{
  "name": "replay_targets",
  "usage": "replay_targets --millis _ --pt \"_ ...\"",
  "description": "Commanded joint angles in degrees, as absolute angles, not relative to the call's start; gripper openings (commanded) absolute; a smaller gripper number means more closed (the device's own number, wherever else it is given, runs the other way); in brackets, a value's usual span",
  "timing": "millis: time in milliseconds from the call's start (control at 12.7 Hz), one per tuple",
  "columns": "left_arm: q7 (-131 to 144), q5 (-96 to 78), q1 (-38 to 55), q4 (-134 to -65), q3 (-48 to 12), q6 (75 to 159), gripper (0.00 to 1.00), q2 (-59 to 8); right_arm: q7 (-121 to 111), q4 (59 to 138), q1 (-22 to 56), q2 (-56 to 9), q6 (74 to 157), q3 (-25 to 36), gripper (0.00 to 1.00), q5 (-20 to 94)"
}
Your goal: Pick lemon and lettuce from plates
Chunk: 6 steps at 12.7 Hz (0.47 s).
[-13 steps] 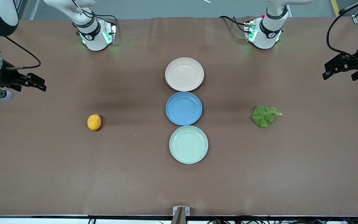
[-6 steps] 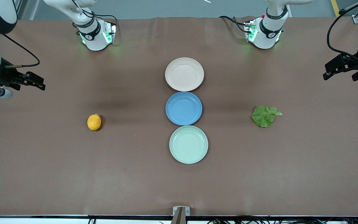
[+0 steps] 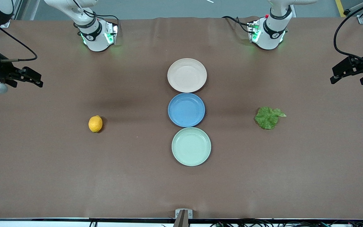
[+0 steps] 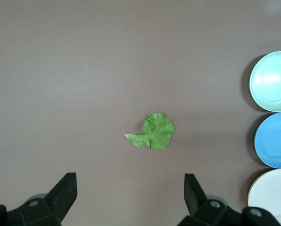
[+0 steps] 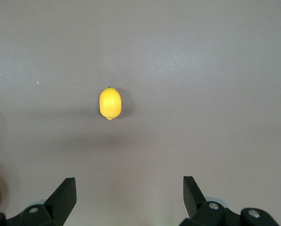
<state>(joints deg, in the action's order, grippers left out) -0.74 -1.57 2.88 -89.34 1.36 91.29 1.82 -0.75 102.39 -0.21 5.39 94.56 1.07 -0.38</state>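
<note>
Front view: the lemon (image 3: 95, 124) lies on the bare bench (image 3: 74, 176) at mid-left of the frame, and the lettuce (image 3: 268, 117) lies on the bench at mid-right; neither is on a plate. The beige plate (image 3: 187, 75), blue plate (image 3: 186, 109) and green plate (image 3: 191, 146) form a column at centre frame, all holding nothing. The right gripper (image 3: 31, 78) hangs at the left edge, the left gripper (image 3: 347, 69) at the right edge, both well apart from the items, jaws released and wide. The lemon is judged light, firm and smooth-skinned; being rounded, it may roll, so grip across its short middle. The lettuce is judged very light, limp and easily torn; lying flat, it offers little edge, so pinch the crinkled body near the paler stem with gentle closure.
</note>
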Motion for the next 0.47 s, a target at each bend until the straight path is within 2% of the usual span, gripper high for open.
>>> replay_targets --millis 0,393 --pt "-0.26 -1.32 2.64 -87.80 1.14 90.62 1.00 1.14 -2.45 103.97 0.09 6.68 95.71 1.23 1.00 0.44" --pt "-0.26 -1.32 2.64 -87.89 1.14 90.53 1.00 1.05 -2.81 104.06 0.09 6.59 96.68 1.23 1.00 1.05"
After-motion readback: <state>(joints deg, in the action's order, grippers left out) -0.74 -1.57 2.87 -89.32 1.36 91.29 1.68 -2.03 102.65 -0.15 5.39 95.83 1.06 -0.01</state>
